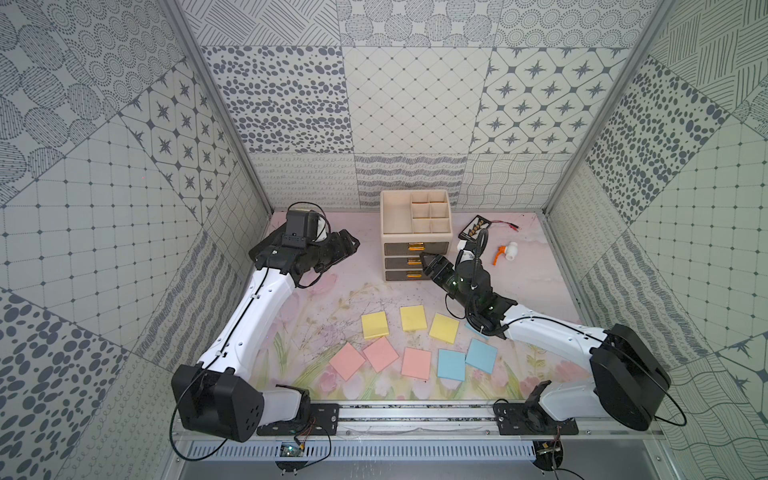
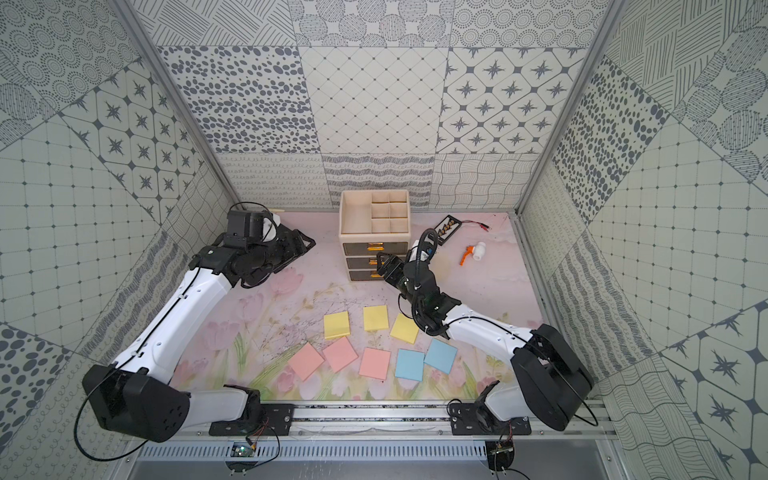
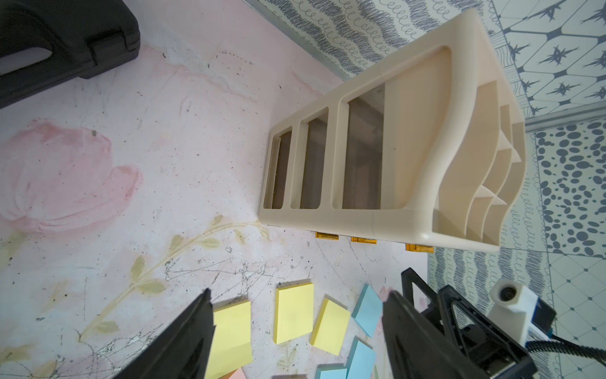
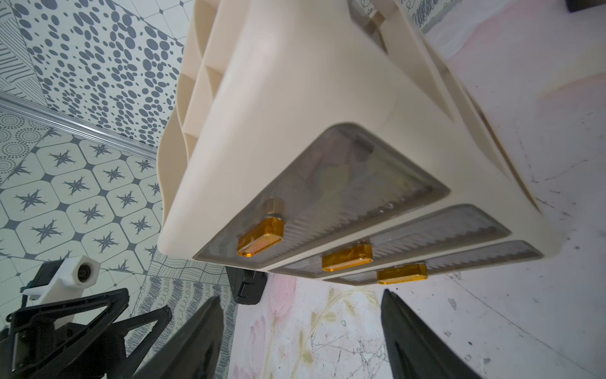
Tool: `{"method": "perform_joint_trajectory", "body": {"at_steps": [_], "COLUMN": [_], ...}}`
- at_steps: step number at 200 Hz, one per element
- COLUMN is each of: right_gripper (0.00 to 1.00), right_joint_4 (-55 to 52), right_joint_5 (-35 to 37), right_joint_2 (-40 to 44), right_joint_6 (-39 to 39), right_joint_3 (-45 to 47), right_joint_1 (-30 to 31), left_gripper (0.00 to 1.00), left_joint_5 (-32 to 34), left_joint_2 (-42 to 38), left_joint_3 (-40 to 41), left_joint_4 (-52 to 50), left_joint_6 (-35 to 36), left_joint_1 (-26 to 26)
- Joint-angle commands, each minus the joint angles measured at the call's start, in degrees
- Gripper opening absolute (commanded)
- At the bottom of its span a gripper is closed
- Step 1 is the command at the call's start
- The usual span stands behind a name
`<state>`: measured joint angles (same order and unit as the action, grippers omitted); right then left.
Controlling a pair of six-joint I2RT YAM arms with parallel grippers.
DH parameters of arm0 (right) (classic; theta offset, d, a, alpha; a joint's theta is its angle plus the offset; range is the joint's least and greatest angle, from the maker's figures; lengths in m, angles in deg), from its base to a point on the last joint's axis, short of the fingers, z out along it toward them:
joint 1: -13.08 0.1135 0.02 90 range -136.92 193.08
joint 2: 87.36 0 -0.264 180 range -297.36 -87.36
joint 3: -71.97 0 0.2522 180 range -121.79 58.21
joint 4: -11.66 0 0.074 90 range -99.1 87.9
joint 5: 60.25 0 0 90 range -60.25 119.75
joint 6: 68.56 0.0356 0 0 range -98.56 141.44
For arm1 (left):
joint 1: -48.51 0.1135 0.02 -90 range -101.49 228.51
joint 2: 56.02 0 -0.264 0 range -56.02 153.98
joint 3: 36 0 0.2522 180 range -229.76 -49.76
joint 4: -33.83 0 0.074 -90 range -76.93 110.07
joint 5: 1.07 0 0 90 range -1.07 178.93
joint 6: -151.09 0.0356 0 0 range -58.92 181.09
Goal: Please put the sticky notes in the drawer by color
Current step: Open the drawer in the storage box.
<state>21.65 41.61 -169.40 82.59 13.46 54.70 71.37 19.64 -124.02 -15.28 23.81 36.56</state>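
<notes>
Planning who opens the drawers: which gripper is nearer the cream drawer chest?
Right. The right gripper hovers just in front of the drawer chest, by its gold handles; the left gripper sits off to the chest's side, clearly apart.

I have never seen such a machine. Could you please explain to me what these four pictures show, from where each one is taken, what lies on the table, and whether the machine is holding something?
This is a robot with two arms; each ends in a gripper, a clamp with two fingers. Two pictures look down on the whole scene from above, side by side. The other two come from cameras on the wrists, so each looks past its own black fingers. On the flowered table stands a cream drawer chest, its three drawers closed. In front lie sticky notes: yellow, pink and blue, three of each. The left gripper is beside the chest, the right gripper before its gold handles. Both are open and hold nothing.
</notes>
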Motion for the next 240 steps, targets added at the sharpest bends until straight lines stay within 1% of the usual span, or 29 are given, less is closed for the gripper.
{"method": "perform_joint_trajectory", "body": {"at_steps": [1,14,26,34,50,65,75,110,138,158,167,182,196,219,240], "right_gripper": [0.79,0.78,0.75,0.73,0.73,0.72,0.71,0.65,0.64,0.64,0.64,0.64,0.63,0.61,0.6], "right_joint_4": [8.6,10.6,11.1,11.4,11.8,12.7,13.4,15.4,15.4,15.6,15.7,16.2,16.5,16.9,17.1], "right_joint_5": [1.9,2.4,2.9,2.9,2.7,2.6,2.5,2.2,3.1,3.8,4.2,4.4,4.5,4.6,5.2], "right_joint_2": [-3.3,-5.0,-6.1,-6.8,-8.1,-9.3,-10.1,-12.3,-12.5,-12.5,-12.6,-12.9,-13.1,-13.5,-13.4], "right_joint_6": [2.1,2.3,2.4,2.4,3.0,3.8,4.4,5.7,5.6,5.8,6.3,7.3,8.2,9.3,9.7], "right_joint_3": [-3.5,-4.3,-5.3,-5.8,-6.6,-6.7,-6.8,-7.5,-7.7,-7.5,-7.3,-7.0,-6.9,-6.9,-6.7], "right_joint_1": [0.6,0.6,0.6,0.6,0.6,0.6,0.6,0.6,0.6,0.6,0.6,0.6,0.6,0.6,0.6], "left_gripper": [0.87,0.87,0.85,0.83,0.75,0.73,0.73,0.74,0.79,0.81,0.81,0.82,0.82,0.82,0.82], "left_joint_5": [0.2,0.0,-0.4,-0.6,-1.2,-1.5,-1.2,4.3,4.8,5.4,6.4,7.6,8.2,7.8,6.9], "left_joint_2": [1.0,1.4,1.7,2.2,3.1,4.0,4.7,7.5,9.1,10.5,11.0,11.9,13.6,17.3,18.4], "left_joint_3": [-1.8,-1.9,-2.1,-2.3,-2.9,-3.3,-3.8,-6.8,-7.8,-8.6,-8.7,-9.1,-10.9,-14.5,-15.0], "left_joint_4": [0.4,1.4,2.1,2.4,3.0,3.9,4.5,4.5,6.5,8.7,9.4,13.6,14.3,14.5,17.2], "left_joint_6": [3.1,3.0,3.0,3.0,3.3,3.9,5.0,7.9,8.1,9.2,10.0,11.7,13.2,14.7,15.2], "left_joint_1": [-0.7,-0.8,-0.8,-0.8,-0.9,-1.1,-1.9,-5.7,-6.0,-6.3,-6.5,-6.6,-6.6,-6.8,-6.9]}}
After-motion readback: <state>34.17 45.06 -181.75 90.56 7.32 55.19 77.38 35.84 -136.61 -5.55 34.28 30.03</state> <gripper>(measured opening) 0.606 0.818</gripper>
